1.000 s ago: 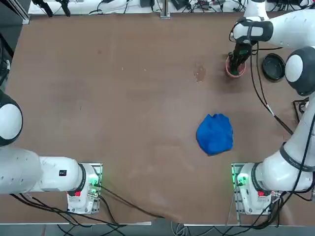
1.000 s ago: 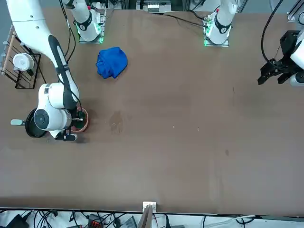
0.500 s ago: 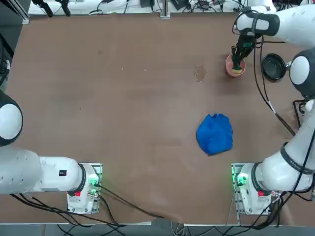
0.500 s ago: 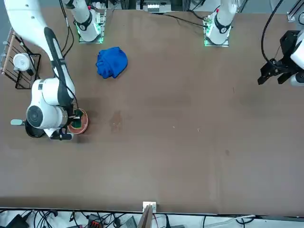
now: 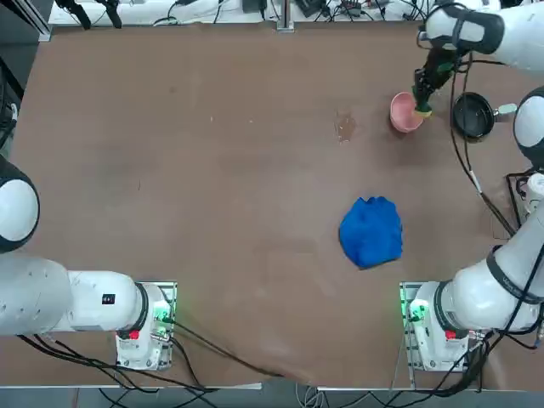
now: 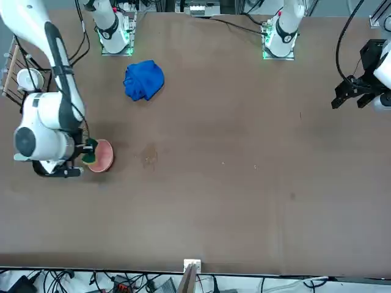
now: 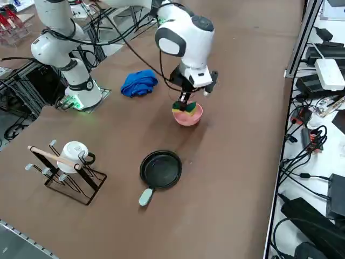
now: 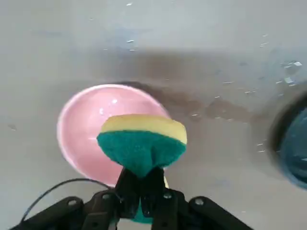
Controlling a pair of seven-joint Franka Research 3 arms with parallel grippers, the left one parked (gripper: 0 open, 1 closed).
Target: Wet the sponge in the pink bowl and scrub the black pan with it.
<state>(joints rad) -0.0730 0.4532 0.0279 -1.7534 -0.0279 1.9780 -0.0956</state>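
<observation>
Pinched thinly by the right end effector [image 8: 142,189], the sponge [image 8: 142,142] could slip free above the bowl [image 8: 91,129] before reaching the pan [image 7: 160,169].

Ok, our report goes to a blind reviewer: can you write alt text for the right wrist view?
The right claw, shut on the sponge, green face with a yellow layer, holds it pinched above the pink bowl on the brown table. The black pan shows at one edge.

Robotics lab. Brown table [image 5: 212,187] carries bolted arm bases; cable bundles [image 7: 310,135] and power units [image 7: 329,73] crowd the side view's right edge.
</observation>
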